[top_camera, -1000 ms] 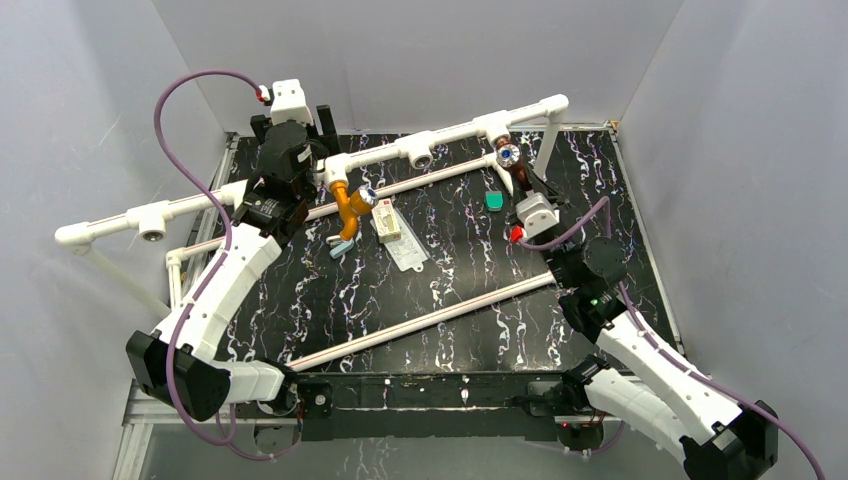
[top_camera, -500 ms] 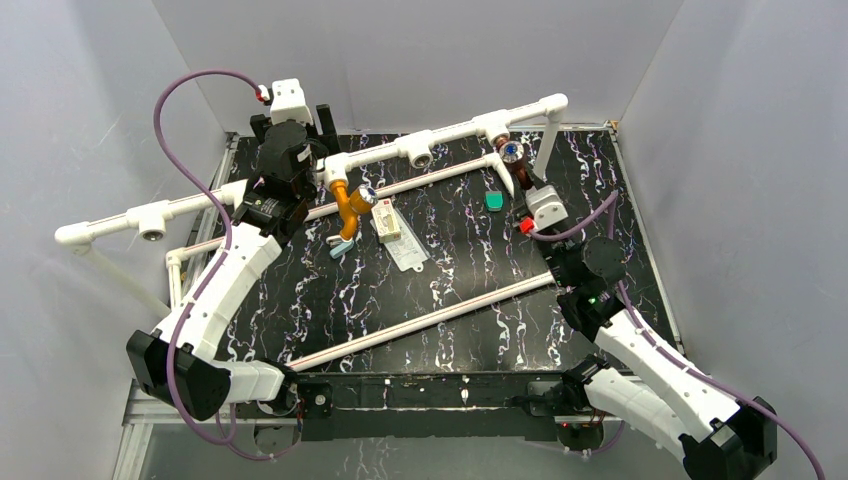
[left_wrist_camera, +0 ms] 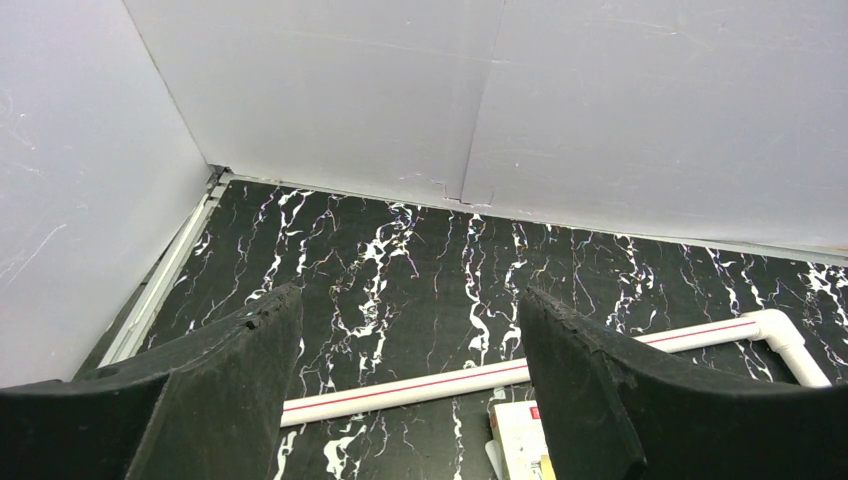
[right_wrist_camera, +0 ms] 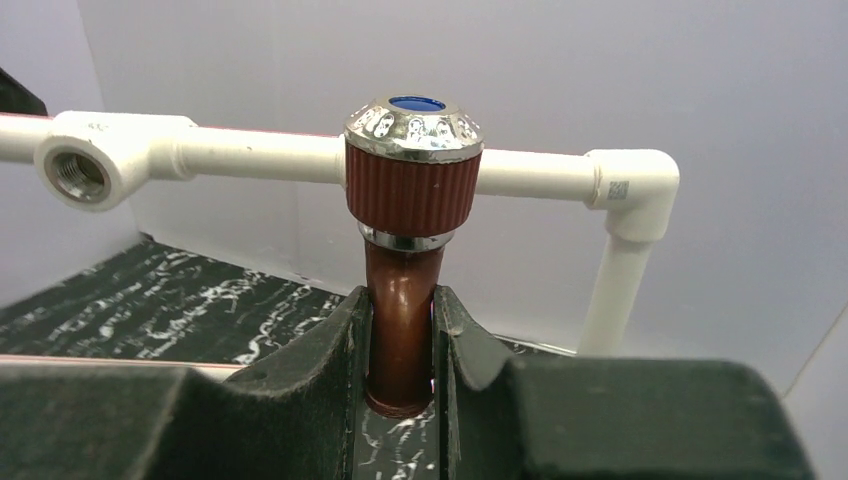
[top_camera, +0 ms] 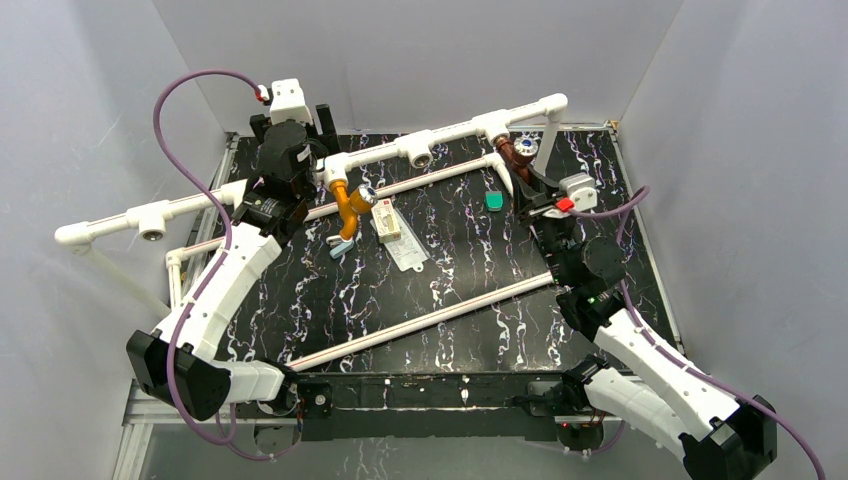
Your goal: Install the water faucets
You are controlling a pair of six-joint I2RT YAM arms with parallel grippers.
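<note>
The dark reddish-brown faucet (top_camera: 511, 156), with a silvery knob (right_wrist_camera: 412, 128), is up against the right tee (top_camera: 495, 125) of the white pipe rail. My right gripper (top_camera: 532, 188) is shut on its spout (right_wrist_camera: 402, 330), which stands upright between the fingers in the right wrist view. The orange-yellow faucet (top_camera: 348, 205) hangs from the tee (top_camera: 336, 165) further left, spout down, knob (top_camera: 367, 194) to the right. My left gripper (top_camera: 322, 122) is open and empty behind that tee, near the back wall; it also shows in the left wrist view (left_wrist_camera: 410, 300).
A small green flat piece (top_camera: 493, 200) lies near the right gripper. A white box (top_camera: 387, 225) and a clear bag (top_camera: 408, 250) lie mid-table. White pipes with a red line (top_camera: 430, 315) (left_wrist_camera: 400, 395) cross the black mat. Open tee sockets (top_camera: 420, 152) (top_camera: 152, 222) (right_wrist_camera: 80, 172) sit on the rail.
My right wrist has turned, its camera swinging from the left to the right, and the brown faucet has turned with it at the tee. The left arm has not moved.
</note>
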